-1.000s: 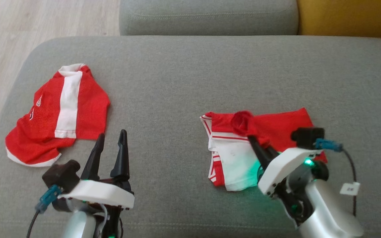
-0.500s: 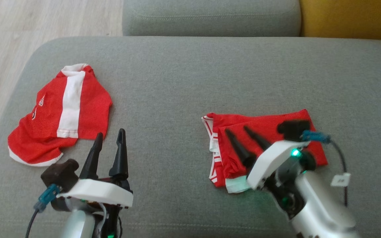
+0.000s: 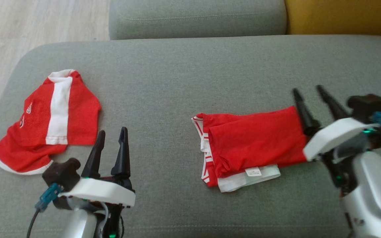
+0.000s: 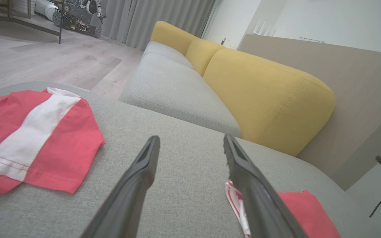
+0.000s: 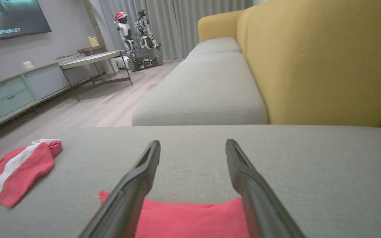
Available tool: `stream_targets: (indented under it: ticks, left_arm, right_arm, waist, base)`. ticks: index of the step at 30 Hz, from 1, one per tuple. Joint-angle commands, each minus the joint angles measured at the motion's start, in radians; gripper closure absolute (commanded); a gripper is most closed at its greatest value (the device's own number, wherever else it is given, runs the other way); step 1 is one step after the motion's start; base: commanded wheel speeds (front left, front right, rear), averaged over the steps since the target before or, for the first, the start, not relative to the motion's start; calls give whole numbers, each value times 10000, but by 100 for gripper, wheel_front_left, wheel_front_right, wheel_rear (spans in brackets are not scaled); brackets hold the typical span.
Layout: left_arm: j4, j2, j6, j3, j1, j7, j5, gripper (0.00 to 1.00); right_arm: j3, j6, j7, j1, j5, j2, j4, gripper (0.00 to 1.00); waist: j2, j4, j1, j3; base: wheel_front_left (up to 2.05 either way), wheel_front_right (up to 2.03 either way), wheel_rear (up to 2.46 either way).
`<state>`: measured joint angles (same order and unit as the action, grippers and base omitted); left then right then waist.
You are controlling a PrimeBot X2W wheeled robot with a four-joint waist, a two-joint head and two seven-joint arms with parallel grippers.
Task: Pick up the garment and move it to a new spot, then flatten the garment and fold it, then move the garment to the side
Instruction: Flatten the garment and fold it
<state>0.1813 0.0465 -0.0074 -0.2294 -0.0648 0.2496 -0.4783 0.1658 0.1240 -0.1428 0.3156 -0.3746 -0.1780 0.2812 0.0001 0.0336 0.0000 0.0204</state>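
Note:
The garment [image 3: 253,142], red with white striped trim, lies folded on the grey sofa seat [image 3: 177,82] right of centre, a white layer with a label poking out at its front edge. My right gripper [image 3: 306,90] is open just past the garment's right edge, its fingers pointing away over bare cushion, holding nothing. The right wrist view has the garment [image 5: 193,221] low between the open right gripper's [image 5: 193,142] fingers. My left gripper [image 3: 112,131] stands open at the lower left, empty; in its wrist view the left gripper [image 4: 192,138] spreads over bare cushion with the garment [image 4: 296,211] at the lower right.
A second red garment with a white stripe [image 3: 50,119] lies spread at the seat's left end, near the rounded edge above the wooden floor [image 3: 18,23]. A grey seat cushion [image 3: 197,18] and a yellow backrest [image 3: 339,16] lie beyond.
My right gripper opened and let go of the red layer, which now lies flat over the white one. The arm then drew off to the right. The head camera shifted a little.

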Motion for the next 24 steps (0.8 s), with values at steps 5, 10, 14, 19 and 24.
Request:
stream_targets:
  ticks: [5,10,14,19,24]
  left_arm:
    - [-425,37,32,93,-553,122,-48,0]
    - [-442,37,58,-84,-500,122,-78,0]
    - [-422,37,57,-107,-357,122,-67,0]
    - [-439,37,78,-60,-182,122,-56,0]
    - [-499,37,102,61,0,122,97,0]
  right_arm:
    - [-463,67,1307,-379,786,-613,-571,0]
    - [-1275,67,2179,-1073,1245,-448,-600,0]
    - [-1677,67,2654,-1595,1561,-209,-664,0]
    - [-1852,67,2903,-2017,1837,-28,-673,0]
    - [-1876,67,3061,-2219,2100,107,-611,0]
  waist:
    - [-1,-120,0,118]
    - [-1,-170,0,102]
    - [-1,-256,0,32]
    - [-1,-331,0,-14]
    - [-1,-423,0,-79]
  base:
    - [0,0,0]
    - [0,0,0]
    - [0,0,0]
    - [0,0,0]
    - [0,0,0]
